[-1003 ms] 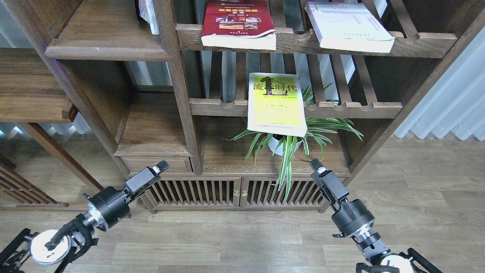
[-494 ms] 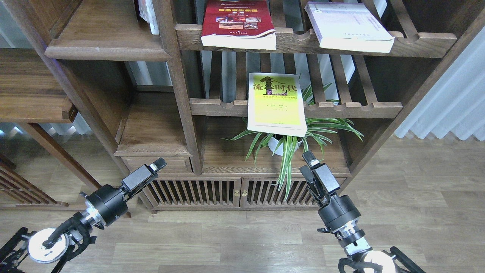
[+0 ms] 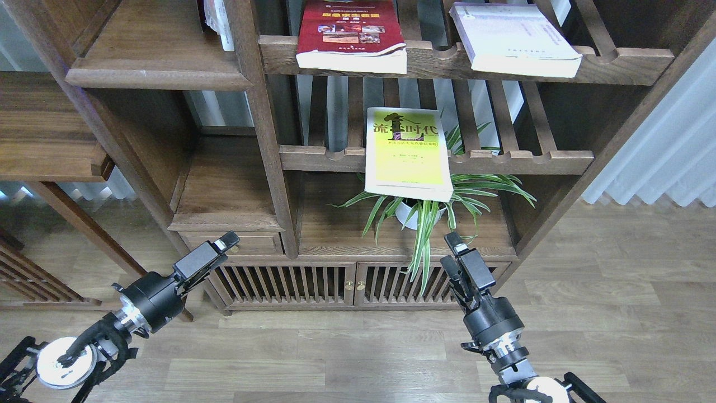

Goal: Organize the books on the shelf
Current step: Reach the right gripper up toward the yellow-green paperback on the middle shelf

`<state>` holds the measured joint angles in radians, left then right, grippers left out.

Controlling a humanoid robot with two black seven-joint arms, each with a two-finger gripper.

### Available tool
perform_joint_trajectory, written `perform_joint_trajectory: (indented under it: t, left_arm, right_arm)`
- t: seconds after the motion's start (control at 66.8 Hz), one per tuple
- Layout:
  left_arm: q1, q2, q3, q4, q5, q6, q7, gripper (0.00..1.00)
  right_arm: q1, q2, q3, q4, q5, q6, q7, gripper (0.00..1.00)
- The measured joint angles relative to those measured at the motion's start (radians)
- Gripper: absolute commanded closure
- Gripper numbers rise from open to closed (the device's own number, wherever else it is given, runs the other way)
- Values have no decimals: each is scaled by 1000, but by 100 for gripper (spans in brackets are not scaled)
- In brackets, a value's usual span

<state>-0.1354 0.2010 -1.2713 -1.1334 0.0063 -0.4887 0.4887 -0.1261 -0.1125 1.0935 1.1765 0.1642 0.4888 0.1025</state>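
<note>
The yellow-green book point(image 3: 408, 154) lies on the middle slatted shelf and overhangs its front rail. The dark red book point(image 3: 351, 31) and the pale white-lavender book point(image 3: 514, 36) lie flat on the top slatted shelf. The solid shelf point(image 3: 159, 53) with the moulded front edge is at the upper left. My left gripper point(image 3: 226, 242) is low, in front of the drawer and empty. My right gripper point(image 3: 452, 240) is low, below the yellow-green book and by the plant's leaves, empty. Their fingers cannot be told apart.
A potted spider plant point(image 3: 425, 207) stands under the yellow-green book, its leaves hanging over the cabinet front. A drawer board point(image 3: 226, 190) sits at the lower left. White items point(image 3: 221, 22) stand at the solid shelf's back right. A curtain point(image 3: 665, 151) hangs at the right.
Both arms have drawn a little to the left and back. The right gripper moved left towards the plant's leaves. The books have not moved.
</note>
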Motion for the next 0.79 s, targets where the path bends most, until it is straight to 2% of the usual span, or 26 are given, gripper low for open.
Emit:
perform_joint_trajectory:
  t: [0.254,0.479,0.793]
  left_arm:
    - [-5,2,9,1,1,0,0,0]
    - [-3,10,9,3,2,0,0,0]
    - [-4,3,12,3,1,0,0,0]
  right_arm:
    - [-23,2,-6,6,0,0,-5,0]
    - [-29,88,-11,-31,-4,0,6,0]
    - [-19,106,-9,-60,-16,0,9,0]
